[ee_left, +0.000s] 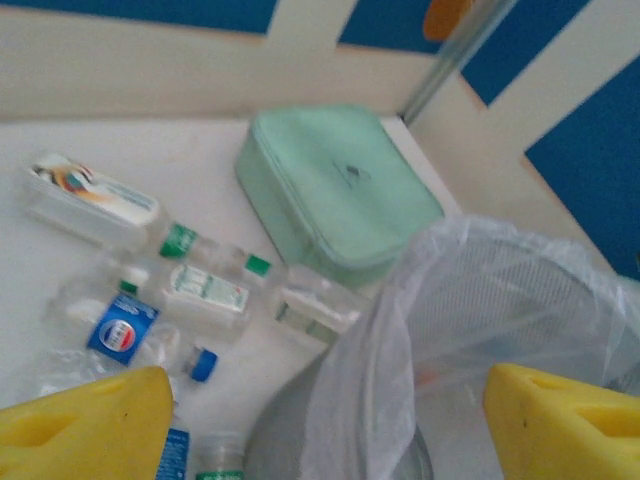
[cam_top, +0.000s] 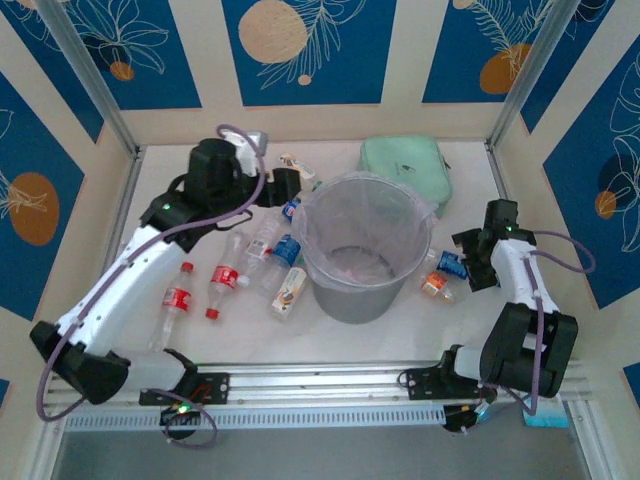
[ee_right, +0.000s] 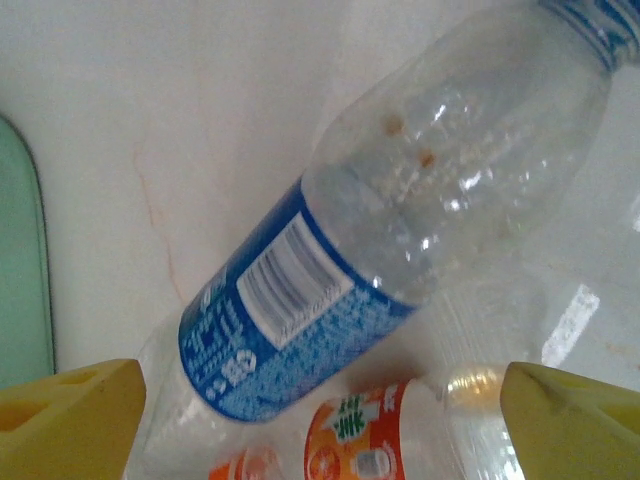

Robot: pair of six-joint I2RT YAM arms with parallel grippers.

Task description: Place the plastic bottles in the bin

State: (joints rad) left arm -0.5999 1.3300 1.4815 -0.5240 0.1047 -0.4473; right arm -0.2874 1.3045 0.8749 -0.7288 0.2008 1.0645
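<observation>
Bin (cam_top: 350,300): round grey bucket with smooth walls, lined with a thin crinkled clear bag folded over the rim. It stands mid-table with its mouth open upward.

Plastic bottles: clear, ribbed, some dented, all lying flat. A cluster lies at 9 o'clock of the bin: two red-labelled bottles (cam_top: 178,300), a blue-labelled one (cam_top: 286,250) and a white-tan one (cam_top: 289,292) just beside the bucket wall. At 3 o'clock lie a blue-labelled bottle (ee_right: 400,260) and an orange-labelled bottle (ee_right: 375,440), touching each other.

Left gripper (ee_left: 320,430): yellow fingers (ee_left: 90,430) spread wide with nothing between them, at the bag rim (ee_left: 470,300) on the bin's 10 o'clock side. Green-capped bottles (ee_left: 205,290) lie scattered below.

Right gripper (ee_right: 320,430): jaws spread, low over the 3 o'clock pair, with the blue-labelled bottle under the fingertips. Whether they touch it I cannot tell.

Mint-green pouch (cam_top: 405,165): flat, soft-cornered, at 1 o'clock, close behind the bin.

Open white table (cam_top: 330,340) runs along 6 o'clock, up to a metal rail (cam_top: 320,385). Side walls stand close at 3 and 9.
</observation>
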